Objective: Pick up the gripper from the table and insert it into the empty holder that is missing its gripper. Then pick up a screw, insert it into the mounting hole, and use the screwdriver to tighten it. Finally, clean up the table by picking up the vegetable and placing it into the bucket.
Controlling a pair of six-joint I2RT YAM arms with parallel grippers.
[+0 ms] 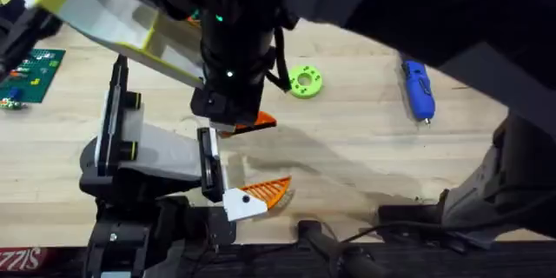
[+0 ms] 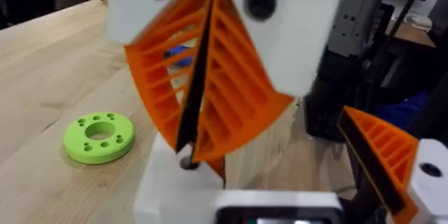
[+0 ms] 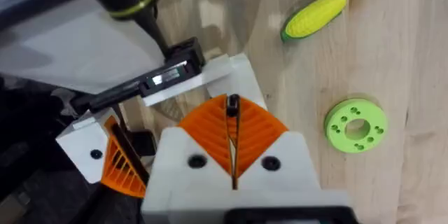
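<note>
Right tool (image 3: 233,115) is pinched on a small dark screw (image 3: 233,103), which could be dropped if misaligned at insertion.

Right gripper (image 3: 233,136) fingers (image 3: 260,129) pressed together, green ring (image 3: 355,125), toy corn (image 3: 313,16), table (image 3: 413,56)

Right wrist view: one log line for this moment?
right gripper: shut on screw | screwdriver: on table | corn: on table

Dark, dim room behind, grey metal frame (image 2: 360,14), evenly lit foreground
</note>
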